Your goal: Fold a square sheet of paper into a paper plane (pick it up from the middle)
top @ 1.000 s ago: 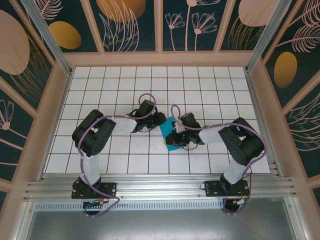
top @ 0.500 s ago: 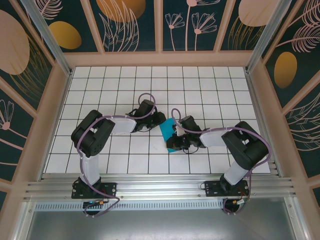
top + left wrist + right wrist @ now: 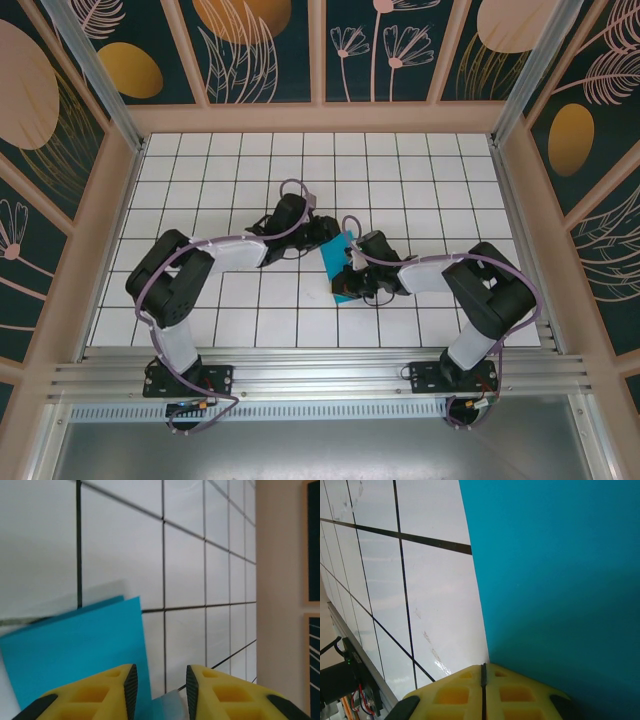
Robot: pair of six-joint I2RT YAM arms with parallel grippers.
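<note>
Paper: we count one sheet of paper [image 3: 334,260], teal-blue, near the middle of the white tiled worktop [image 3: 200,180]. From above it looks like a narrow slanted strip between the two arm ends.
Arms: we count two, the left arm [image 3: 235,250] and the right arm [image 3: 430,272], and both reach inward to the sheet.
Fingers: we count two pairs, one on each arm, both yellow in the wrist views.
Left fingers [image 3: 107,690]: they stand a little apart, with a narrow gap between the tips. They hang over the sheet's [image 3: 75,640] right edge, one tip above the blue and the gap above the tile beside it. We cannot tell whether they touch the paper. From above they [image 3: 320,238] sit at the sheet's far left corner.
Right fingers [image 3: 483,672]: they are pressed together so that only a thin seam shows. The sheet's [image 3: 555,580] straight edge runs down into that seam, but we cannot tell whether paper is pinched there. From above they [image 3: 350,272] lie on the sheet's near half.
</note>
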